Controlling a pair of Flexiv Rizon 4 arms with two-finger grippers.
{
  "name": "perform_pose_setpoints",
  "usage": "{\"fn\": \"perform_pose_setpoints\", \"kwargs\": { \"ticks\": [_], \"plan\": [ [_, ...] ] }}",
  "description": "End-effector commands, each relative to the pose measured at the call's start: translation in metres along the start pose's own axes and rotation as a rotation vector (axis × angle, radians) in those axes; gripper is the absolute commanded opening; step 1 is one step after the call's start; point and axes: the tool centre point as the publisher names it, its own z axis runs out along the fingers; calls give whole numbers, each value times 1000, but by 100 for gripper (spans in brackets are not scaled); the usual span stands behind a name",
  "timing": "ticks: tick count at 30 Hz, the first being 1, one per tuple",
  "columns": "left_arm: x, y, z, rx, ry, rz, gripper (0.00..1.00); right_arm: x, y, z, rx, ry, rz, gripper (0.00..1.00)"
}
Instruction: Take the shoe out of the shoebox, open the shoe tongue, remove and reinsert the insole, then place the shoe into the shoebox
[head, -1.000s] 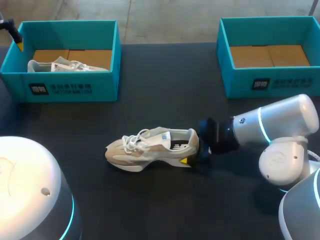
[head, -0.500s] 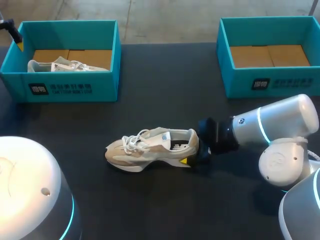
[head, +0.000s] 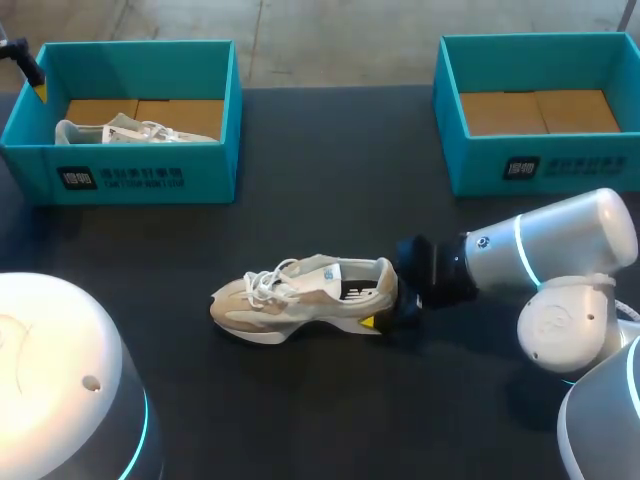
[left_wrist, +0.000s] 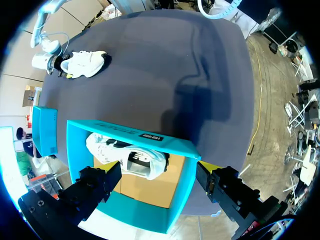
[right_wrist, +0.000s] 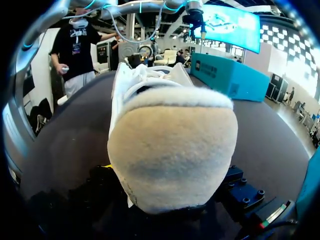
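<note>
Holding the shoe by its heel, nothing moved

Comparing with the earlier head views turns up no difference: arms, shoe and boxes all lie just where they did a second ago.

The shoe (head: 300, 295) stands upright on its sole near the middle of the table (head: 330, 180), toe toward my left and well apart from both boxes. The right gripper (head: 392, 305) is at its heel, one yellow tip showing against the heel's near side. In the right wrist view the heel (right_wrist: 170, 150) fills the space between the fingers (right_wrist: 100, 176), which pinch it from both sides (the far tip is hidden in the head view).

The left gripper (left_wrist: 157, 185) hangs above the left box (left_wrist: 140, 137), its fingers (left_wrist: 95, 184) spread wide and touching nothing. The other shoe (left_wrist: 125, 157) sits upright on its sole on the brown floor of that box, against the wall nearest the table's middle. At the table's far right corner the right box (head: 540, 170) shows its brown cardboard floor.
</note>
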Motion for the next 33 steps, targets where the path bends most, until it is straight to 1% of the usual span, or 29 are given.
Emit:
{"fn": "perform_pose_setpoints", "kwargs": {
  "ticks": [1,2,4,5,9,11,12,13,15,16,17,18,19,20,21,23,25,26,33],
  "plan": [
    [-5,-8,-1,-28,15,-13,100,2,1,2,8,-4,1,0],
    [-9,-12,-1,-15,11,-36,100,2,1,2,8,-4,1,0],
    [-17,-21,-2,-44,39,-78,100,2,1,2,8,-4,1,0],
    [-22,-27,-3,-39,31,-96,100,2,1,2,8,-4,1,0],
    [-35,-41,-1,-66,48,-173,100,2,1,2,8,-4,1,0],
    [-40,-43,1,-55,53,-253,100,2,1,2,8,-4,1,0],
    [-43,-41,2,-75,67,-299,100,2,1,2,8,-4,1,0],
    [-47,-45,3,-87,69,-338,100,2,1,2,8,-4,1,0],
    [-53,-46,5,-97,98,-457,100,2,1,2,8,-4,1,0],
    [-56,-45,5,-91,98,-529,100,2,1,2,8,-4,1,0],
    [-58,-46,6,-115,111,-613,100,2,1,2,8,-4,1,0],
    [-58,-43,4,-72,27,-722,100,2,1,2,8,-4,1,0],
    [-59,-43,4,-136,66,-791,100,2,1,2,8,-4,1,0],
    [-61,-45,2,-154,20,-874,100,2,1,2,8,-4,1,0],
    [-62,-45,2,-151,31,-931,100,2,1,2,8,-4,1,0],
    [-66,-45,4,-166,5,-1050,100,2,1,2,8,-4,1,0],
    [-75,-52,6,-177,-22,-1183,100,2,1,2,8,-4,1,0],
    [-80,-58,7,-204,-26,-1231,100,2,1,2,8,-4,1,0],
    [-80,-58,7,-204,-26,-1231,100,2,1,2,8,-4,1,0]
  ]
}}
